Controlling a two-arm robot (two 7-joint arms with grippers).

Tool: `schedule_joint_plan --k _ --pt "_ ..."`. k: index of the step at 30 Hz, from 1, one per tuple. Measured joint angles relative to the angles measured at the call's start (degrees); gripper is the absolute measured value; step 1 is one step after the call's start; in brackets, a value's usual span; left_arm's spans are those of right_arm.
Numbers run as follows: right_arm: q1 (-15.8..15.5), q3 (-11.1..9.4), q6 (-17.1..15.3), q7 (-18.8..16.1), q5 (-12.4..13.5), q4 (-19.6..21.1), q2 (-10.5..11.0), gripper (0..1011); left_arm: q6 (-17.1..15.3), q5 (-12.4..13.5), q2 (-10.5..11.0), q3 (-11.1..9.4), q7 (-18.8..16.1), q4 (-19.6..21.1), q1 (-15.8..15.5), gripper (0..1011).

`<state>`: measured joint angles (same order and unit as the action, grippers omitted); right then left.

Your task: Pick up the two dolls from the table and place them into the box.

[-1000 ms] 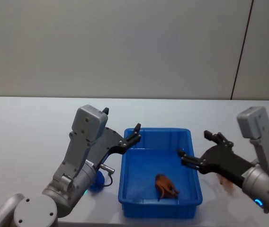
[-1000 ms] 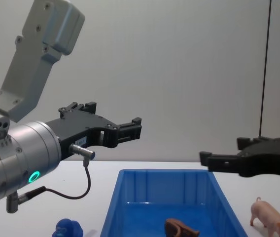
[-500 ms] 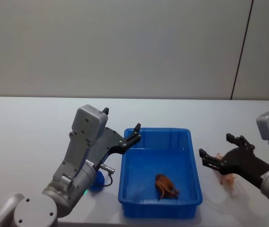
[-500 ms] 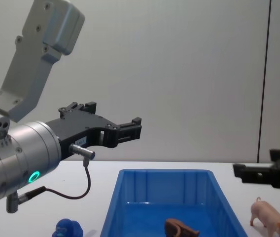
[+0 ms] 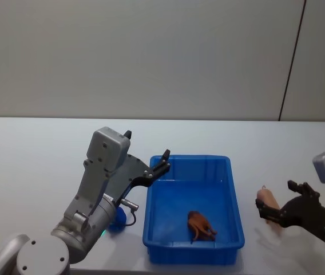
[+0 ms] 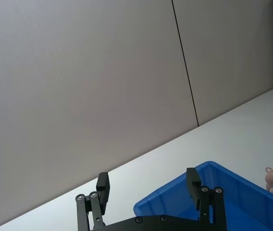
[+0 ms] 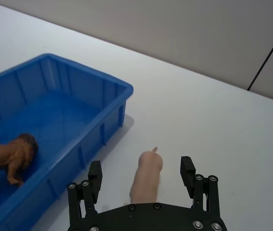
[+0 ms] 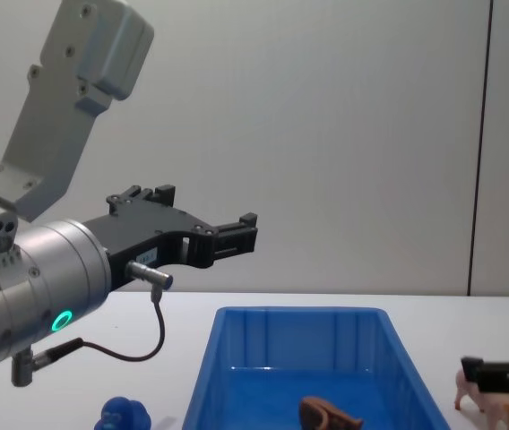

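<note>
1. Pink pig (image 5: 267, 200) is found on the white worktop (image 5: 36, 149), to the right of the box (image 5: 191, 158), near its right long wall but apart from it. Its tail end is turned toward the far side of the worktop.
2. The right gripper (image 7: 141, 166) is held low over the worktop at the pig. Its fingers are spread wide, one on each side of the toy. In the right wrist view a gap can be seen between each finger and the pig, so nothing is gripped.
3. The brown animal (image 5: 201, 224) is seen inside the box, on its floor, toward the near end and somewhat right of the middle.
4. The blue figure (image 8: 126, 417) is seen on the worktop to the left of the box, close to its near left corner. In the head view it is partly hidden by the left arm.
5. The left gripper (image 6: 147, 179) is held raised above the worktop, at the far left corner of the box. Its fingers are spread wide, and nothing is held between them.
6. The box is set with its long sides running away from the robot, between the two arms. A plain grey wall (image 5: 151, 57) is seen behind the worktop.
</note>
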<state>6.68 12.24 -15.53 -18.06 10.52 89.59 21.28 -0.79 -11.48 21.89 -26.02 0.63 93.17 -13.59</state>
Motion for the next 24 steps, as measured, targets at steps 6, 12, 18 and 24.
schedule_joint_plan --k 6,12,18,24 --pt "0.13 0.24 -0.5 -0.16 -1.06 -1.54 0.0 1001 0.0 0.0 0.0 0.0 0.0 0.0 0.0 1001" --pt "0.41 0.55 -1.37 -0.36 -1.65 -2.73 -0.21 1001 0.0 0.0 0.0 0.0 0.0 0.0 0.0 1001" --pt "0.86 0.8 -2.57 -0.42 -1.69 -3.76 -0.64 1001 0.0 0.0 0.0 0.0 0.0 0.0 0.0 1001" --pt "1.42 0.99 -3.71 -0.34 -1.39 -4.62 -1.13 942 0.0 0.0 0.0 0.0 0.0 0.0 0.0 1001"
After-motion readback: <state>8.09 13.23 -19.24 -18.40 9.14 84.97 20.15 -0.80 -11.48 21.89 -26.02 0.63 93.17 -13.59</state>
